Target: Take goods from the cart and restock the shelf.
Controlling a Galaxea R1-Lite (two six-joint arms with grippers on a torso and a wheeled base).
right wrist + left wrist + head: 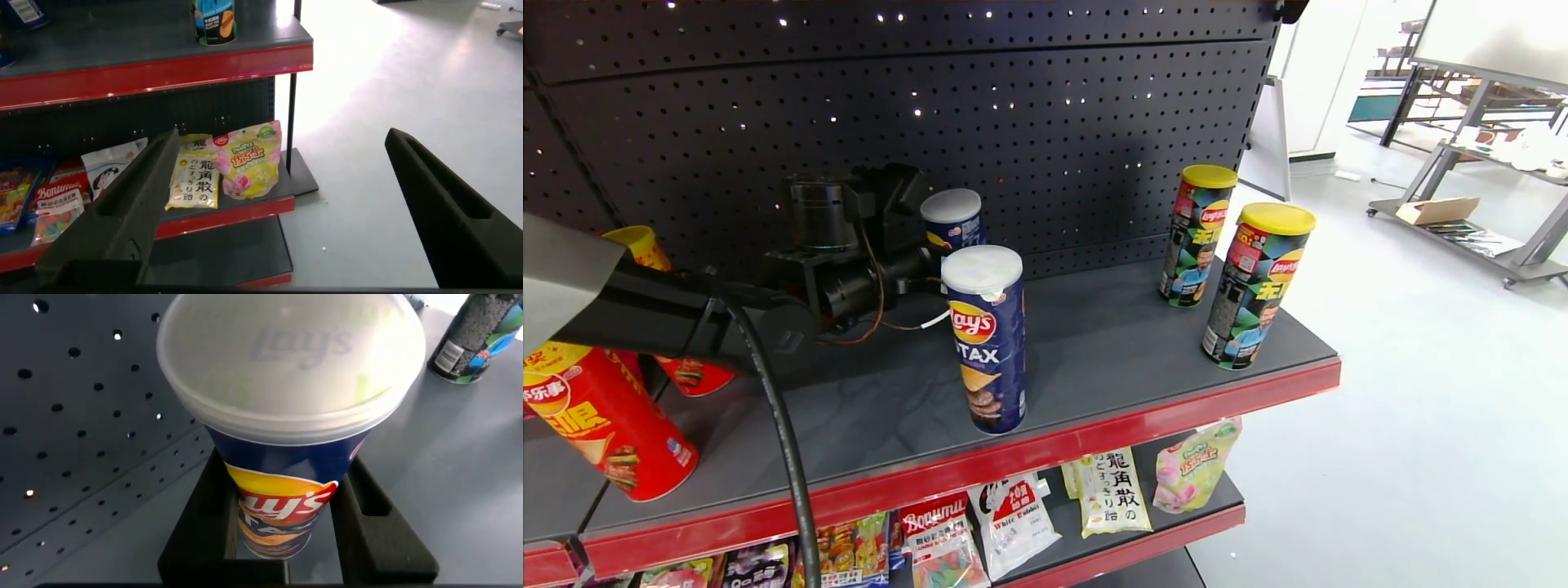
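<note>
A black wall full of little holes [1054,122] stands behind a dark shelf [1111,343] with a red front edge. Under it, a lower shelf holds snack bags [1107,490].

On the far left, a big red can [600,425] stands near the front edge. Next comes the left gripper [921,268]. Its two black fingers [372,531] sit one on each side of the back blue can [953,219] and look tight on it. This can is upright, close to the wall with holes. I cannot tell if its bottom is down on the shelf. Just in front of it stands the front blue can [987,343], nearer the red edge. Farther right, well apart from the blue ones, stand two yellow-lid cans [1196,237].

The right gripper [282,143] hangs out in front of the lower shelf. Its fingers are wide apart and hold nothing.

I think the step in hand is putting the back blue can in its place behind the front one. The next move looks like this: make sure the can stands flat, let the fingers open, then pull the arm back slowly. It should not bump the front blue can, which is very near and could tip.
</note>
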